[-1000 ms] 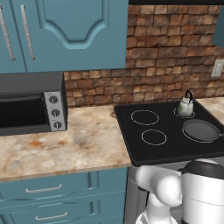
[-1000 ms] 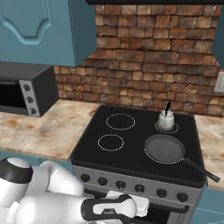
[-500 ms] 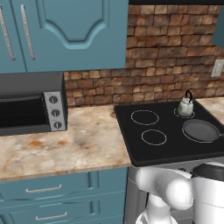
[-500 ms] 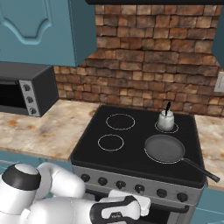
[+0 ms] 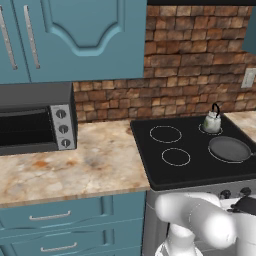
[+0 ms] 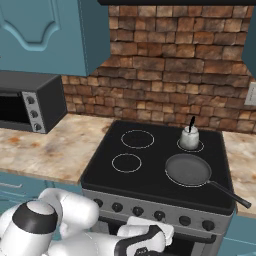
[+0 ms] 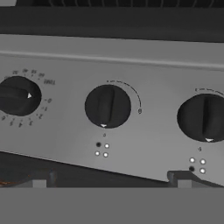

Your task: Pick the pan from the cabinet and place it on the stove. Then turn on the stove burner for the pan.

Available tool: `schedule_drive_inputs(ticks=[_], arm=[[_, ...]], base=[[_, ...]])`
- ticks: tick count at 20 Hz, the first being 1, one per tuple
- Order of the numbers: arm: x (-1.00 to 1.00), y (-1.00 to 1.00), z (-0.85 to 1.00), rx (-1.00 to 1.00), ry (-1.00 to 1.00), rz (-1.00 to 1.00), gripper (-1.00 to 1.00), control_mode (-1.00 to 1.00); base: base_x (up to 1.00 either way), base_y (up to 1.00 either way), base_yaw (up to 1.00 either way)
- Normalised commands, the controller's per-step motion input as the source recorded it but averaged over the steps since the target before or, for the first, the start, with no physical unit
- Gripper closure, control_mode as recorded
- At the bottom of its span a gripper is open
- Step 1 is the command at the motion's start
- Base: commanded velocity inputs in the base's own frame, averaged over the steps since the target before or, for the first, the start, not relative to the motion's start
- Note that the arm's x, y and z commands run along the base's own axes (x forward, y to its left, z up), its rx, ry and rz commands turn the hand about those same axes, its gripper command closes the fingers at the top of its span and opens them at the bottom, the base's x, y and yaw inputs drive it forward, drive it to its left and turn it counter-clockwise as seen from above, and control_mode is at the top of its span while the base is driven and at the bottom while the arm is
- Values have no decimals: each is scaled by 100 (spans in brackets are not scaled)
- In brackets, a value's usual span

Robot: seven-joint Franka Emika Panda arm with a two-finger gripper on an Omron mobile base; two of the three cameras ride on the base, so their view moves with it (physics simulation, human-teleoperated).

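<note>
Black glass forms the stove (image 6: 150,175) top. The pan (image 6: 187,169) rests on the front right burner ring (image 5: 230,149), its handle (image 6: 227,194) running toward the front right corner, just in front of the kettle (image 6: 189,138). The gripper (image 7: 109,178) faces the grey front panel (image 7: 65,135), fingers (image 7: 40,179) spread wide, holding nothing. The centre knob (image 7: 107,106) sits beyond the fingertips. Judged rigid, small and smooth, it may slip; grip it across its raised bar, squarely, before turning.

right knob (image 7: 205,118): cut by frame edge | pan (image 5: 230,149): handle visible | panel markings: unreadable
</note>
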Motion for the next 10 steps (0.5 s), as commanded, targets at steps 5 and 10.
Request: schedule_drive_inputs(ticks=[5,10], arm=[[7,-11,-14,0,-4,0,-100,-100],[10,0,-12,0,-3,0,-100,-100]], base=[[0,0,0],[0,0,0]])
